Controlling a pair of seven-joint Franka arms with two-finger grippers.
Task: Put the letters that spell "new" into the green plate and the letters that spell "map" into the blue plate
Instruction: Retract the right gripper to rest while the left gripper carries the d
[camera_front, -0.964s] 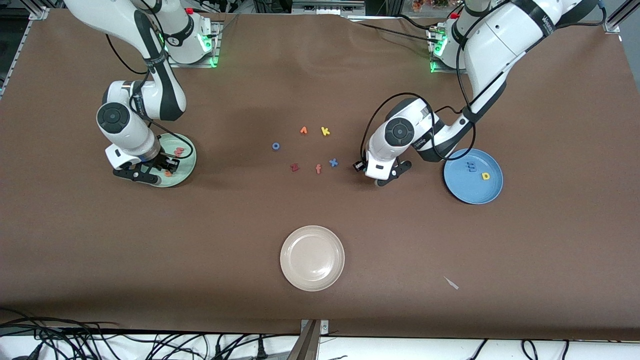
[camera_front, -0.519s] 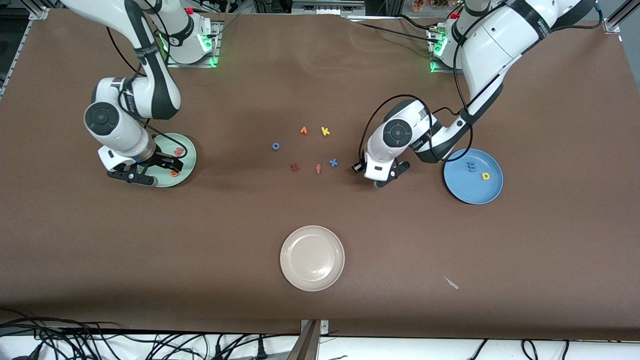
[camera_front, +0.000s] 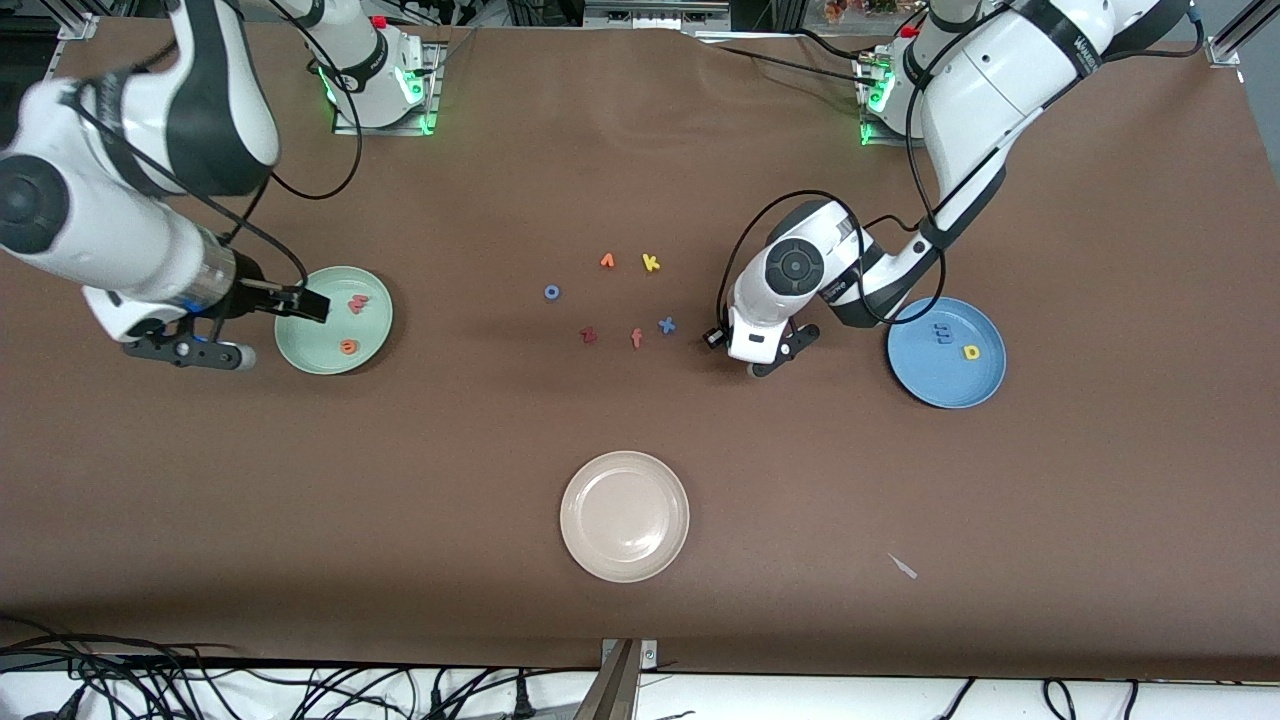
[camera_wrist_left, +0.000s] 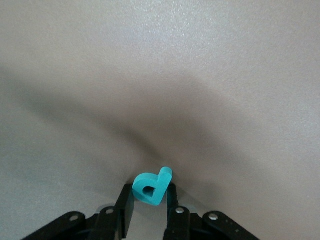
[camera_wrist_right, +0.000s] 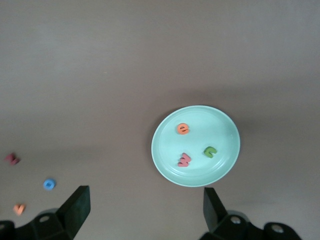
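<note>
The green plate (camera_front: 322, 338) (camera_wrist_right: 220, 130) holds the orange e (camera_front: 348, 347) (camera_wrist_right: 183, 129), the pink w (camera_front: 357, 304) (camera_wrist_right: 184, 159) and the green n (camera_wrist_right: 209, 151). My right gripper (camera_front: 245, 330) (camera_wrist_right: 145, 207) hangs open and empty, high over the table beside this plate. The blue plate (camera_front: 950, 382) holds the blue m (camera_front: 941, 332) and the yellow a (camera_front: 971, 351). Down at the table between the blue x and the blue plate, my left gripper (camera_front: 762, 366) (camera_wrist_left: 150, 200) is shut on the teal p (camera_wrist_left: 152, 186), which the front view hides.
Loose letters lie mid-table: a small orange one (camera_front: 607, 261), yellow k (camera_front: 651, 262), blue o (camera_front: 551, 292), dark red z (camera_front: 589, 335), orange f (camera_front: 636, 338), blue x (camera_front: 667, 324). A beige plate (camera_front: 625, 540) sits nearer the camera.
My right gripper opened, left the green n in the green plate, then rose and swung off toward its own end of the table. My left gripper closed on the teal p.
</note>
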